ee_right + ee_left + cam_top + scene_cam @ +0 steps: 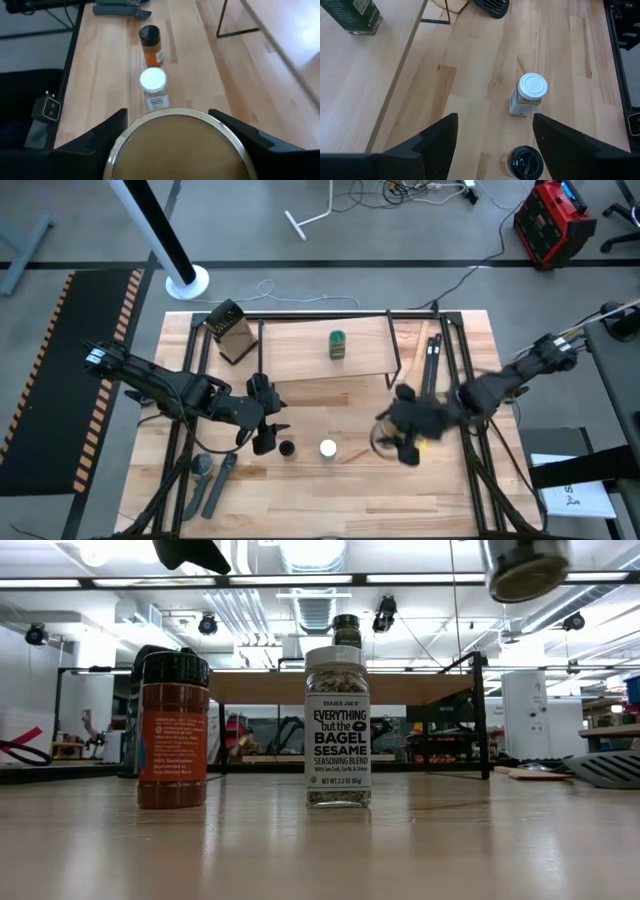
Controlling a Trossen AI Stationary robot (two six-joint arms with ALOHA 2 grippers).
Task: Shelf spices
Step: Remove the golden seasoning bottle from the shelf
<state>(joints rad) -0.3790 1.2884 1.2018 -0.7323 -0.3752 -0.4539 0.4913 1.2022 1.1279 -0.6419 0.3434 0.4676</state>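
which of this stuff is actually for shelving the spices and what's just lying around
For the job:
shelf
green jar, already on the shelf
black-topped jar
white-topped jar
tan-topped jar, held in the right gripper
left gripper, open

Lying about:
box grater
grey utensils

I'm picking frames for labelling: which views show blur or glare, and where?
High view: the right gripper and its tan-topped jar are motion-smeared; the left gripper is sharp. Low view: ceiling lights glare on the table, and the lifted jar is soft. Right wrist view: the shelf looks washed out.
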